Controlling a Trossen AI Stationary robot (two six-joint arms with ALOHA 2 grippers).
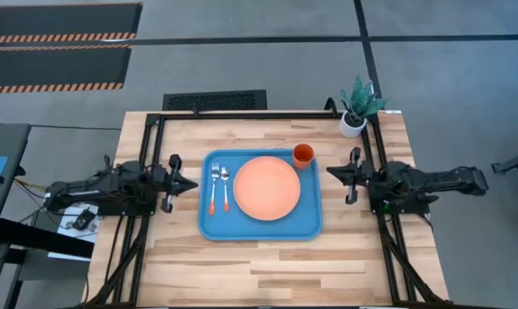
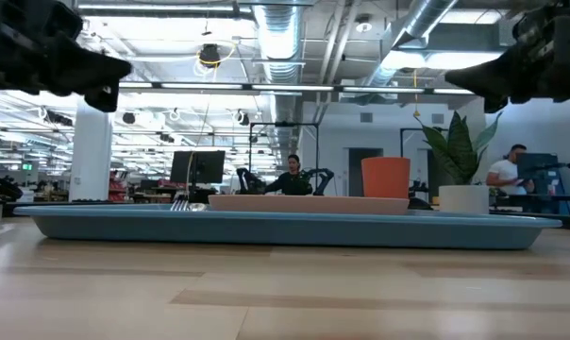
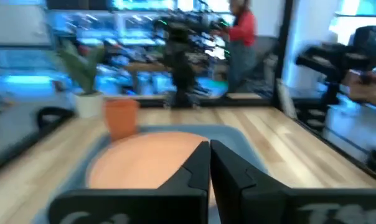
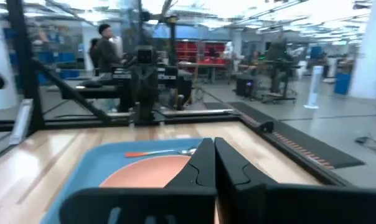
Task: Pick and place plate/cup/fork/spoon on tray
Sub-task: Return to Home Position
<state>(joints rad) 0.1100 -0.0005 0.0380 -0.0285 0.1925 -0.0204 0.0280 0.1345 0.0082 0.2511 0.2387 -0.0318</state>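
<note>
The blue tray (image 1: pixel 242 230) lies in the middle of the table. On it the salmon-orange plate (image 1: pixel 267 187) lies flat, the orange cup (image 1: pixel 303 154) stands upright at the far right corner, and the fork (image 1: pixel 213 190) and spoon (image 1: pixel 225 188) lie side by side at the left. My left gripper (image 1: pixel 193 184) is shut and empty, above the table left of the tray. My right gripper (image 1: pixel 331 172) is shut and empty, right of the tray. Both hang above the table in the low view, the left gripper (image 2: pixel 123 68) and the right gripper (image 2: pixel 452 74).
A white pot with a green plant (image 1: pixel 356 110) stands at the table's far right corner. Black frame rails (image 1: pixel 147 154) run along the table's left, right and far sides. Bare wood (image 1: pixel 268 270) lies between the tray and the near edge. People show in the room beyond.
</note>
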